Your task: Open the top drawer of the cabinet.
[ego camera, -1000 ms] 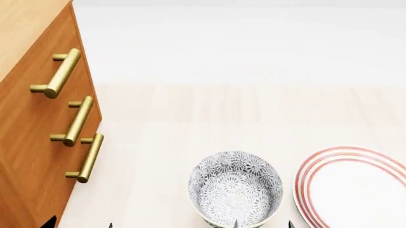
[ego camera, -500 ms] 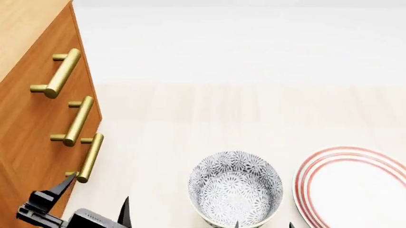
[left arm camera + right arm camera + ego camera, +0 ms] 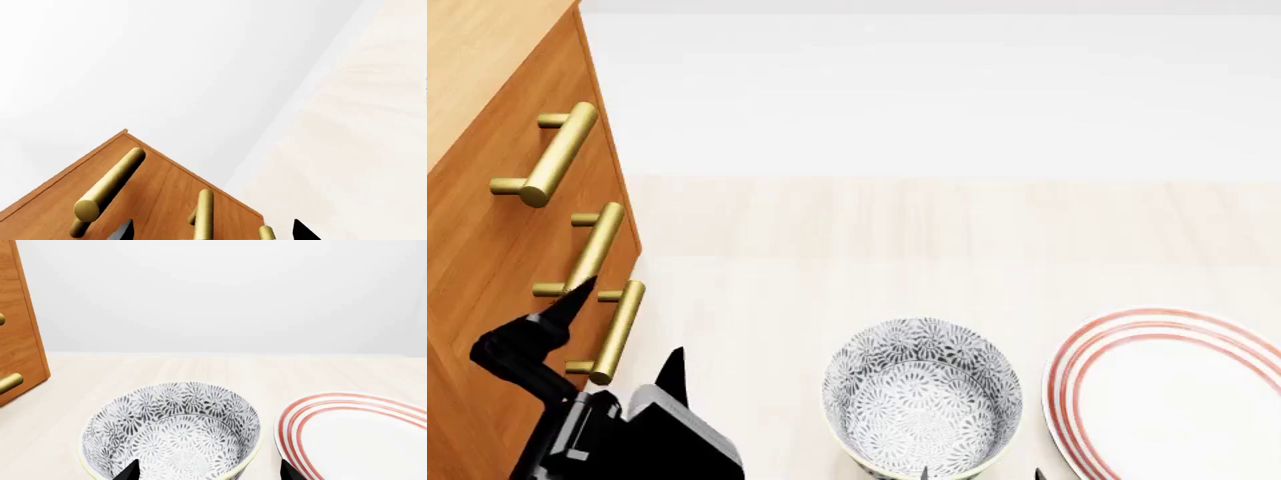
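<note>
Two dark fingertips of the left gripper (image 3: 621, 322) stand spread apart, straddling the lowest brass handle (image 3: 615, 331) and seemingly not touching it. The top drawer (image 3: 527, 160) sits shut, well above, on the cabinet (image 3: 467, 260). The right wrist view shows the right gripper (image 3: 208, 471) spread over the patterned bowl (image 3: 171, 432) beside the striped plate (image 3: 353, 435).

The cabinet (image 3: 153, 200) fills the lower left of the frame, its orange-brown front facing the camera. The brass handle of the top drawer (image 3: 110, 185) crosses it diagonally, with two more brass handles (image 3: 203, 215) lower. Two dark fingertips (image 3: 303, 231) of the left gripper (image 3: 213, 232) show at the bottom edge, set apart. The pale counter (image 3: 353, 150) occupies the right side.
</note>
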Tool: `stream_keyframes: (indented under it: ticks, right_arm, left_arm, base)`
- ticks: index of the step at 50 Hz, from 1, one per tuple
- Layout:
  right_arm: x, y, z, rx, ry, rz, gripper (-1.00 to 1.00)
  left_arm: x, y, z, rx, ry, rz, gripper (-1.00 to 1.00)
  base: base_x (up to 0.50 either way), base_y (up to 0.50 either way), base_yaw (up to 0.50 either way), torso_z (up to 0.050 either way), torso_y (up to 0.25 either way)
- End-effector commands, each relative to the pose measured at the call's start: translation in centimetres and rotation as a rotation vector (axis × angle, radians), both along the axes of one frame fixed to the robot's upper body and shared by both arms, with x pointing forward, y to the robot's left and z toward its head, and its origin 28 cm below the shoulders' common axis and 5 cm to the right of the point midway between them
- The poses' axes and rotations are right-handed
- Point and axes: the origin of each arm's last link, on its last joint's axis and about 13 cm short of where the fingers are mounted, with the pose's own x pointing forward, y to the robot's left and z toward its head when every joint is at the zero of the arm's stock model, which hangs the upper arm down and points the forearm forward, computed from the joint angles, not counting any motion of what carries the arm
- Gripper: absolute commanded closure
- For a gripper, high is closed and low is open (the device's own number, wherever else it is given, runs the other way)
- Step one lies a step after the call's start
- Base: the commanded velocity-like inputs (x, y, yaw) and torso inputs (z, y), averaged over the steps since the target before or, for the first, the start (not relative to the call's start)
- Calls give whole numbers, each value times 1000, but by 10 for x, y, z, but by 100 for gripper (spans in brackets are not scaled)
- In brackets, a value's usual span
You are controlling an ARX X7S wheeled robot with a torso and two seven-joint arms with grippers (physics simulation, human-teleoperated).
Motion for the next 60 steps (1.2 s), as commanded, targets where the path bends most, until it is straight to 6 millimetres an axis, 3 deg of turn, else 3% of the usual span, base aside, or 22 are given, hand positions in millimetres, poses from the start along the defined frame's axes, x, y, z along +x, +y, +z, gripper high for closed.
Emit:
stream_keyframes:
  ticks: [1, 10, 15, 22, 44, 60]
  right_arm:
    - [1, 0, 2, 1, -10, 3, -100]
    - [2, 0, 1, 1, -12, 3, -100]
    - [3, -1, 1, 6, -13, -4, -100]
    - [4, -1, 1, 7, -11, -6, -100]
    - [2, 0, 2, 4, -7, -2, -100]
    - [1, 0, 2, 4, -4, -1, -100]
  left_arm:
    - [11, 2, 23, 121, -67, 20, -100]
    - [13, 2, 28, 138, -81, 23, -100]
    - [12, 6, 40, 262, -120, 21, -100]
    - [15, 11, 53, 225, -121, 44, -100]
    - [23, 19, 89, 345, -181, 43, -100]
    - [36, 24, 97, 376, -173, 54, -100]
  base:
    - [0, 0, 0, 0, 0]
    - [0, 0, 0, 0, 0]
    - [0, 0, 0, 0, 0]
    - [0, 0, 0, 0, 0]
    - [0, 0, 0, 0, 0]
    - [0, 0, 0, 0, 0]
